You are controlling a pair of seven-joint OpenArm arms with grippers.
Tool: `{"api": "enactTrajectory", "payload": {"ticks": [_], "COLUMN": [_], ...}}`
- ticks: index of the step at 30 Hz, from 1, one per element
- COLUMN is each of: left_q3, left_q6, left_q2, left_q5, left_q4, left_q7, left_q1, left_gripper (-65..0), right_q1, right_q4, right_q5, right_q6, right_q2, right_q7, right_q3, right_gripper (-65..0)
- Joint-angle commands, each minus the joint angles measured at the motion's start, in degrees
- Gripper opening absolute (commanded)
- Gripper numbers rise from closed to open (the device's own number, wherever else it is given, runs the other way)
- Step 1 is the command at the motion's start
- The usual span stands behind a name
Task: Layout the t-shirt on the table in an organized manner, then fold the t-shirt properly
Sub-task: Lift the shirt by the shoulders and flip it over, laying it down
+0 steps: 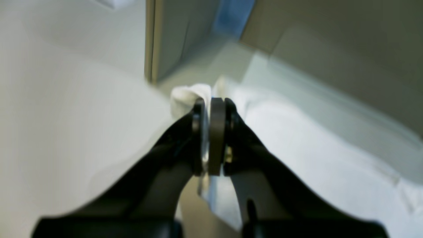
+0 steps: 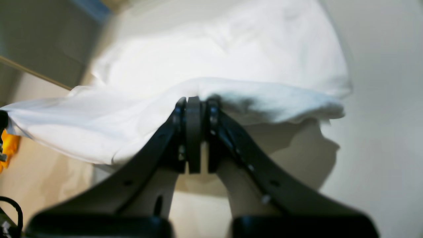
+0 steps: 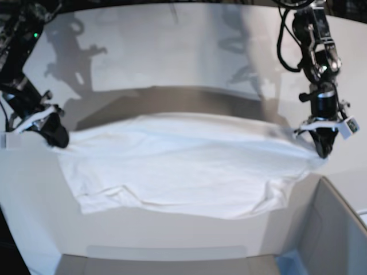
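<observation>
- Cardboard of a grey box (image 3: 330, 229) with a blue corner fills the nearest edge of the base view, lower right, just in front of the shirt's near hem.
- The t-shirt (image 3: 178, 166) lies beyond it, plain white on the side that shows, spread wide across the middle of the table (image 3: 172, 57) and stretched between the two arms.
- Its near edge sags in loose waves and lies on the table, with a soft fold running across the lower left part; the far edge is pulled into a fairly straight line and casts a dark shadow band behind it.
- No print or tag shows from any view; the cloth looks thin and lightly creased.
- The right gripper (image 2: 195, 102), at the base view's left, has its jaws pressed together on a raised edge of the cloth, which drapes away over the table.
- The left gripper (image 1: 213, 102), at the base view's right, has its jaws closed, pinching a small bunched corner of white fabric; this view is blurred.
- Farther back, the white table curves away, carrying the arms' shadows.
</observation>
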Motion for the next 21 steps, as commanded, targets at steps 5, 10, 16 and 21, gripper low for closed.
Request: {"api": "enactTrajectory", "payload": {"ticks": [5,10,16,21], "left_q3": [-0.3,-0.3,-2.1,-6.1], "left_q6": [0.2,0.3,0.3,0.3], "left_q2": [-0.8,-0.8,-0.9,-0.9], "left_q5": [0.3,0.5,0.6,0.6], "left_q4": [5.1,7.5,8.3,8.8], "left_q7": [-12.9,-23.7,-32.0,-37.6], "left_q1": [-5.8,-10.3,-11.8,-11.5], "left_gripper": [-65.0,-65.0,-65.0,-65.0], "right_q1": [14.3,26.2,34.4,36.1], "right_q4": [1.0,1.1,1.1,1.2], "right_q5": [0.7,0.7,5.5,14.6], "right_q6": [0.4,0.4,0.5,0.5], "right_q2": [2.1,0.3,0.4,0.4], "right_q7": [6.5,6.7,6.8,6.8], "right_q3": [0.3,0.3,2.8,9.7], "right_gripper": [-65.0,-65.0,-65.0,-65.0]}}
